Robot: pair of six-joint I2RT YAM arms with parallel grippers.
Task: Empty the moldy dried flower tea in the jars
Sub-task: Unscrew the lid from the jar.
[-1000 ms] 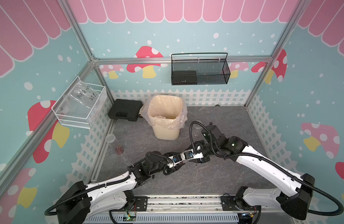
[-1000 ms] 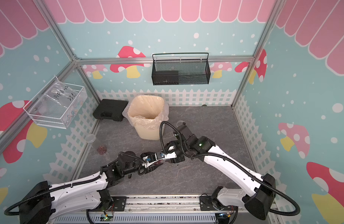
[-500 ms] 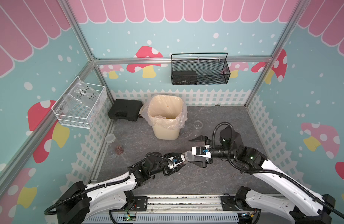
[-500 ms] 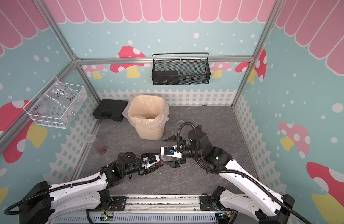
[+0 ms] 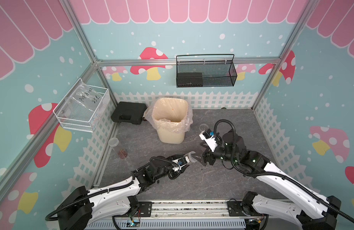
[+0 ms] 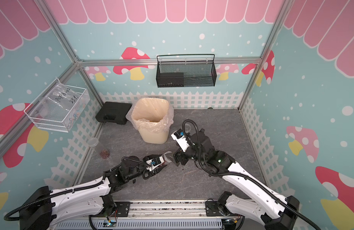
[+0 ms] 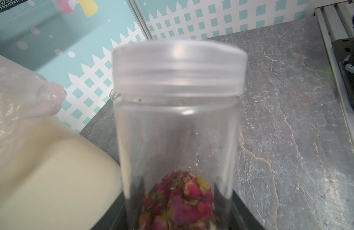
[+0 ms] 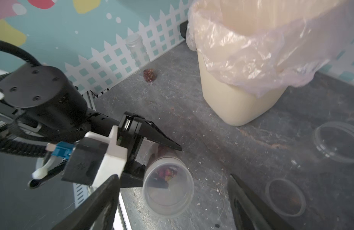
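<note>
My left gripper (image 5: 186,160) (image 6: 161,161) (image 7: 178,219) is shut on a clear jar (image 5: 190,155) (image 6: 168,156) (image 7: 176,123), held tilted low over the table. Its lid (image 7: 179,67) (image 8: 168,187) is on, and the moldy dried flower tea (image 7: 178,201) lies clumped at the gripped end. My right gripper (image 5: 200,157) (image 6: 175,157) (image 8: 172,176) stands open just off the lid end, its fingers wide on either side and not touching. A second lidded jar (image 5: 116,145) (image 6: 96,147) (image 8: 136,47) with tea (image 8: 150,74) in its bottom stands by the left fence.
The cream plastic-lined waste bin (image 5: 170,137) (image 6: 152,137) (image 8: 238,103) stands behind the grippers. A clear empty jar stands on the table right of the bin. A black case (image 5: 129,112) sits at the back left.
My right gripper has opened wide and its arm has risen a little, wrist turned, uncovering a jar on the table. The left arm and its jar have stayed put.
</note>
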